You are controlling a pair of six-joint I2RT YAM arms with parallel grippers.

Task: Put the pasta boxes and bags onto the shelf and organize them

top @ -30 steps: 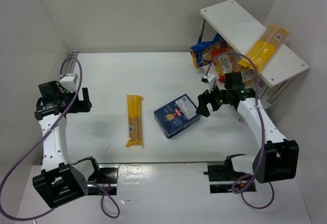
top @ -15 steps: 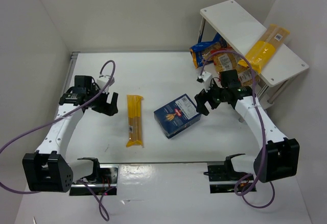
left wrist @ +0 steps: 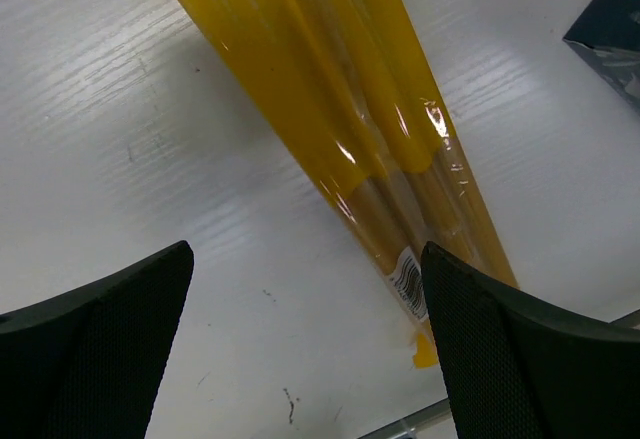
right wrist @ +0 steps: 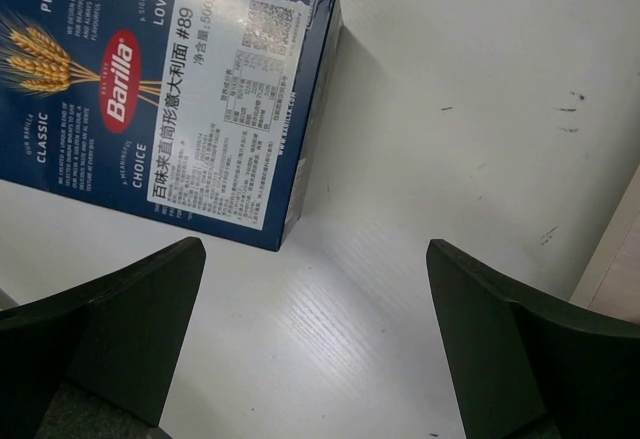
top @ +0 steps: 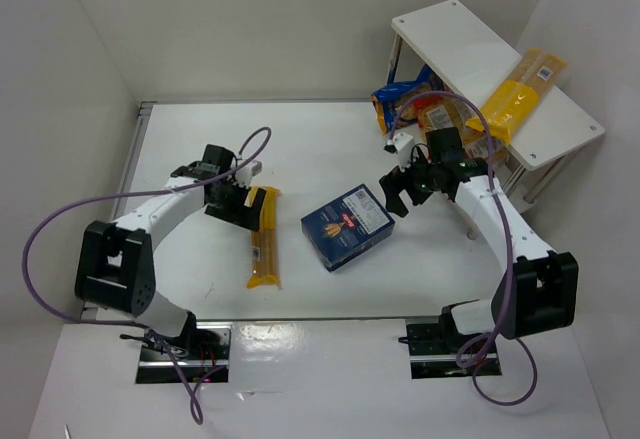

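My left claw [top: 238, 204] is spread wide and grips nothing. It hangs over the far end of a long yellow spaghetti bag [top: 263, 249], which lies flat on the white surface [top: 300, 149] and runs under my right finger in the wrist view. Near that bag lies the dark blue pasta box [top: 346, 226], face up. My right claw [top: 403, 191] gapes wide too, empty, above the surface by the box's right corner. Farther right stands the shelf [top: 470, 49], with a second spaghetti bag [top: 520, 94] on its top and crinkly bags [top: 405, 99] beneath.
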